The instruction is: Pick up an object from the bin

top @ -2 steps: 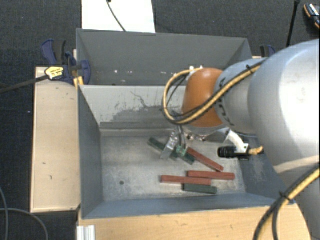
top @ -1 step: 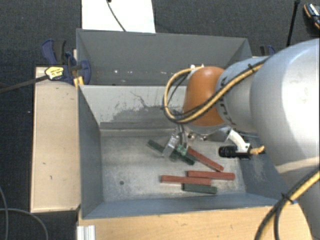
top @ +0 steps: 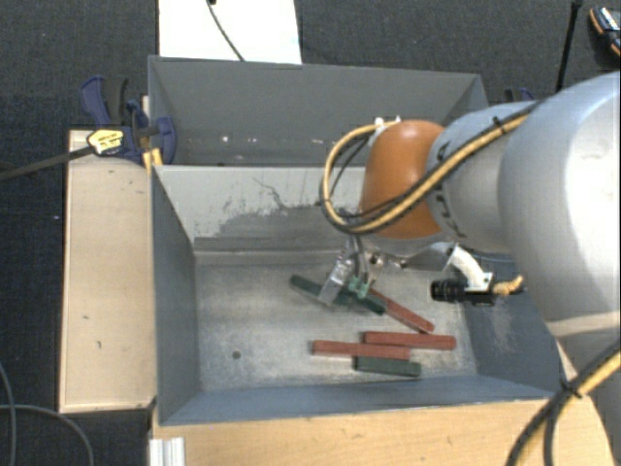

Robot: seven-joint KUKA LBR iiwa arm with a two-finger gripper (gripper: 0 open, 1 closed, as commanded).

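My gripper [top: 349, 282] is low in the middle of the bin, right on top of a dark green flat stick [top: 312, 287] that lies slanted on the floor. The stick's left end pokes out to the left of the gripper and its right end passes beneath it. A red-brown stick [top: 406, 315] lies slanted just to the right of the gripper, touching the green stick's right end.
Nearer the front wall lie two more red-brown sticks [top: 343, 349] [top: 409, 339] and a second dark green stick [top: 386, 365], close together. The arm, with its orange cover and cables, hangs over the bin's right half.
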